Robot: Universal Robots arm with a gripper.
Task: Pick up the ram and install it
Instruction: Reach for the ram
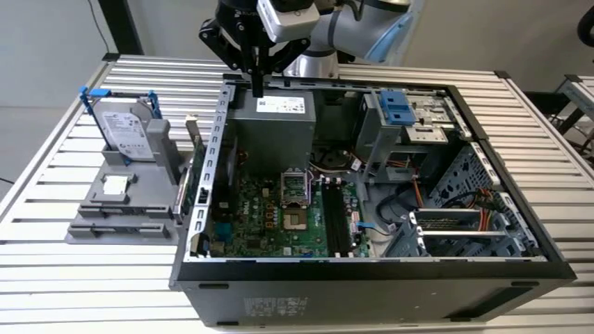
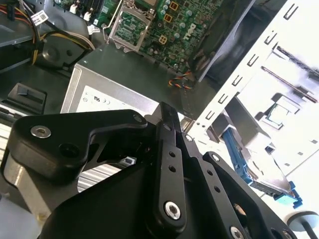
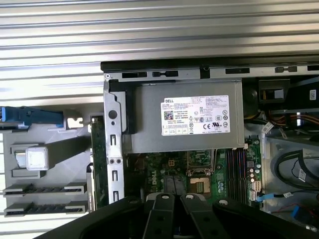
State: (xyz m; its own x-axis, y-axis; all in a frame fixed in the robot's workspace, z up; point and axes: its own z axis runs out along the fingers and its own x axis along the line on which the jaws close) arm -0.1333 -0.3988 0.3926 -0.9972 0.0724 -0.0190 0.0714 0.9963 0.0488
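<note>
Above the case (image 1: 371, 292), over the corner that holds the power supply (image 1: 269, 132), my tool (image 1: 257, 89) hangs with its fingers drawn together and, as far as I can judge, nothing between them. It stands clear of the case's rim and of the power supply's top.

Where the ram is I cannot tell. Outside the case, on its side toward the exterior view's left, a grey holder (image 1: 102, 233) stands on the table (image 1: 93, 292) and carries a hard drive (image 1: 125, 132). Between holder and case a green card (image 1: 196, 174) stands on edge. Neither is the ram. Inside the case, the dark memory slots (image 1: 334, 219) on the motherboard (image 1: 264, 226) look empty.

The risks, as I weigh them:
- With fingers together I can take hold of nothing, and pressing down from here would drive them into the power supply or the case's rim.
- Outside the case, I could mistake the green card for the ram, since both are thin green boards.
- Inside the case, loose cables (image 3: 291, 164) lie near the slots and could snag my fingers.
- A stick brought down tilted or off a slot's line could bend or jam instead of seating.
</note>
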